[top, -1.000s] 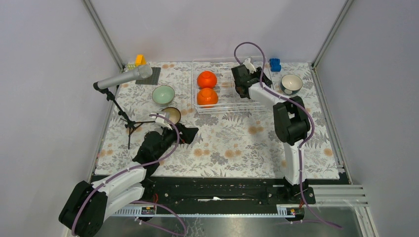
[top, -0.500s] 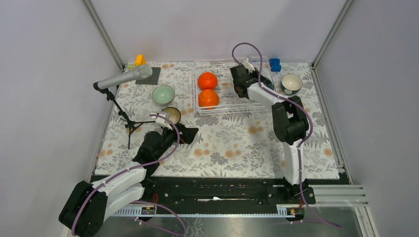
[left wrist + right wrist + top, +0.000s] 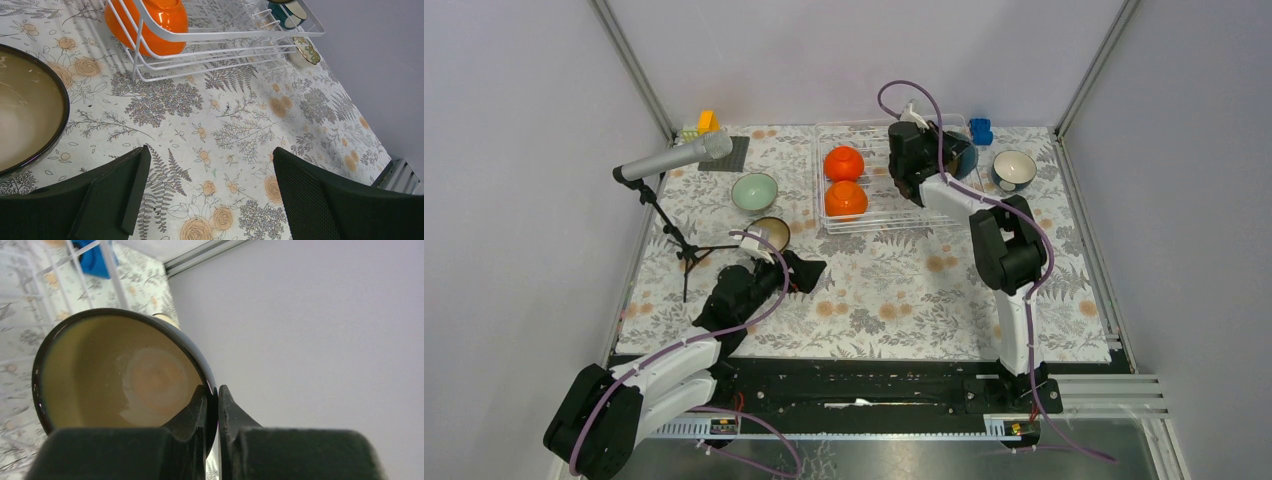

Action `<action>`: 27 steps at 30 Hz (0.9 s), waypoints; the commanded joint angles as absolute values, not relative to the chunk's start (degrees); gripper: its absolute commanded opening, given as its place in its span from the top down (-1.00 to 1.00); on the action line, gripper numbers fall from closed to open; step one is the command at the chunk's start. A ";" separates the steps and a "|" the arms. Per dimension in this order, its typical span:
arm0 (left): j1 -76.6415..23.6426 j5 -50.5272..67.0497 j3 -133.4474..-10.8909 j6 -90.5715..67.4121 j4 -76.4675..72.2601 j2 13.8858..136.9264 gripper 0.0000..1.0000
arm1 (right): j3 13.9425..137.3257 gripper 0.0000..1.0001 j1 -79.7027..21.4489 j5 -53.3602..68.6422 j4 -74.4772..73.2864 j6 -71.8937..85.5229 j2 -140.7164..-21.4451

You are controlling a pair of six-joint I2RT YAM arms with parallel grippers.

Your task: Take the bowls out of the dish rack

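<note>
The wire dish rack (image 3: 887, 213) stands at the back middle with two orange bowls (image 3: 843, 162) (image 3: 845, 198) in its left part; the nearer one shows in the left wrist view (image 3: 150, 22). My right gripper (image 3: 942, 152) is over the rack's right part, shut on the rim of a dark bowl with a tan inside (image 3: 120, 375), held tilted above the wires. My left gripper (image 3: 799, 270) is open and empty, low over the cloth (image 3: 207, 165). A mint bowl (image 3: 754, 191), a dark brown bowl (image 3: 770, 232) and a teal bowl with a white inside (image 3: 1014, 170) stand on the table.
A microphone on a tripod stand (image 3: 674, 158) is at the left. A blue block (image 3: 980, 130) sits behind the rack's right corner, yellow and orange blocks (image 3: 708, 121) at the back left. Frame posts and grey walls close in the table.
My right gripper has lifted the dark bowl up out of the rack's right part and turned it. The left arm has not moved.
</note>
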State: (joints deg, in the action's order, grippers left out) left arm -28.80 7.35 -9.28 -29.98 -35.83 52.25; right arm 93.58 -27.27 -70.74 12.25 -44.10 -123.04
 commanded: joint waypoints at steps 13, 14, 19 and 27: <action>-28.92 8.27 -11.29 -29.62 -37.19 51.70 -0.95 | 81.59 1.00 -29.08 -82.54 96.69 -96.76 -111.46; -28.89 8.26 -11.13 -29.62 -37.18 51.46 -0.95 | 80.12 1.00 -29.05 -82.46 96.64 -94.94 -109.05; -28.92 8.11 -10.90 -29.87 -37.37 51.30 -0.95 | 67.08 0.99 -29.61 -78.65 96.63 -80.57 -96.64; -28.87 8.96 -11.03 -30.46 -38.49 53.12 -0.94 | 45.65 1.00 -29.55 -70.30 60.14 -22.77 -70.73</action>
